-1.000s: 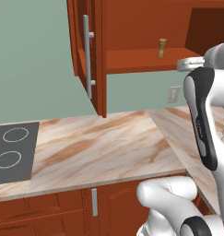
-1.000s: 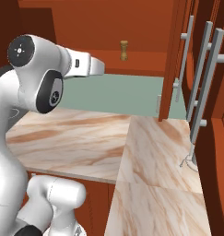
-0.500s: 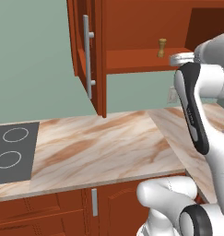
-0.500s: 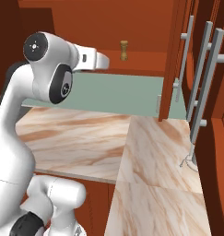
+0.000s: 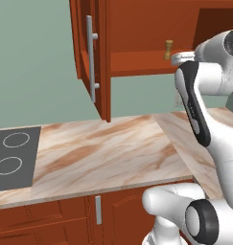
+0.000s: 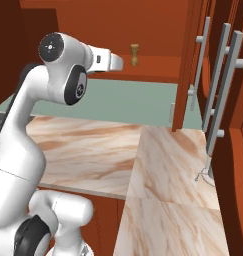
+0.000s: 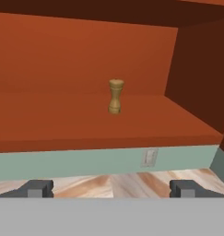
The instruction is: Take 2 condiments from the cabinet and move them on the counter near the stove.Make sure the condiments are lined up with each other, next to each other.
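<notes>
In the left base view the wooden shaker (image 5: 168, 49) stands upright on the inner shelf of the open cabinet (image 5: 137, 38), near the shelf's right end and some way back from its front edge; the arm's hand is raised to about the shelf's level just right of it, and the counter (image 5: 108, 153) and stove (image 5: 12, 158) lie well below and to the left. In the right base view the hand reaches toward the shelf from the left, and the shaker (image 6: 135, 54) is just beyond its tip, slightly right and deeper in the cabinet (image 6: 158, 30), not touching. In the hand view the gripper (image 7: 111, 188) has its fingers spread wide and holds nothing; the shaker (image 7: 115, 96) stands straight ahead, almost centred between the two tips but still well apart, its long axis vertical. I judge that the coming move is a straight advance over the front edge of the shelf, so the jaws pass on both sides of the shaker
</notes>
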Available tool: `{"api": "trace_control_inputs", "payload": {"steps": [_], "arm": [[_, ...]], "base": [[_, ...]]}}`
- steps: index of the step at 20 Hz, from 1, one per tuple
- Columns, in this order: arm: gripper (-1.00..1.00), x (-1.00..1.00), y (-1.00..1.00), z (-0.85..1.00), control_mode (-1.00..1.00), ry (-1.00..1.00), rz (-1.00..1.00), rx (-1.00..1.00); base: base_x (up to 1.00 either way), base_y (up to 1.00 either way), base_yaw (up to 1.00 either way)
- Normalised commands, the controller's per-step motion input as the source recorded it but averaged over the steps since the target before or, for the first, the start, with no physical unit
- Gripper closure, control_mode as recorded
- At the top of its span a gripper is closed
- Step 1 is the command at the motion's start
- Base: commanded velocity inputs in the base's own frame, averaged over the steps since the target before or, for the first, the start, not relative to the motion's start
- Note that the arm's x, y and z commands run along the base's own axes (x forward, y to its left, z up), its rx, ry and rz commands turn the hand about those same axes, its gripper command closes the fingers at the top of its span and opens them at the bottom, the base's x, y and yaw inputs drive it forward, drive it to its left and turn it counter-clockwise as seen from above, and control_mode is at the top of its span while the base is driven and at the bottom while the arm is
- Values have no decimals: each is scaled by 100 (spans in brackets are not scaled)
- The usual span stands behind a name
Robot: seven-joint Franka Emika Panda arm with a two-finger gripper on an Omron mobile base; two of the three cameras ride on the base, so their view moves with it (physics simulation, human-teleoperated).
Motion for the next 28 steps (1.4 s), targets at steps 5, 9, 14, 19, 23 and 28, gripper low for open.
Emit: {"api": "trace_control_inputs", "payload": {"steps": [5, 9, 14, 19, 23, 28], "arm": [[-100, 26, -13, -16, -100, 0, 0, 0], [-100, 26, -17, -15, -100, 0, 0, 0], [-100, 45, -8, 0, -100, 0, 0, 0], [-100, 51, -1, 0, -100, 0, 0, 0], [-100, 39, -4, 0, -100, 0, 0, 0], [-100, 43, -3, 0, -100, 0, 0, 2]], "base": [[0, 0, 0], [0, 0, 0], [0, 0, 0], [0, 0, 0], [0, 0, 0], [0, 0, 0]]}}
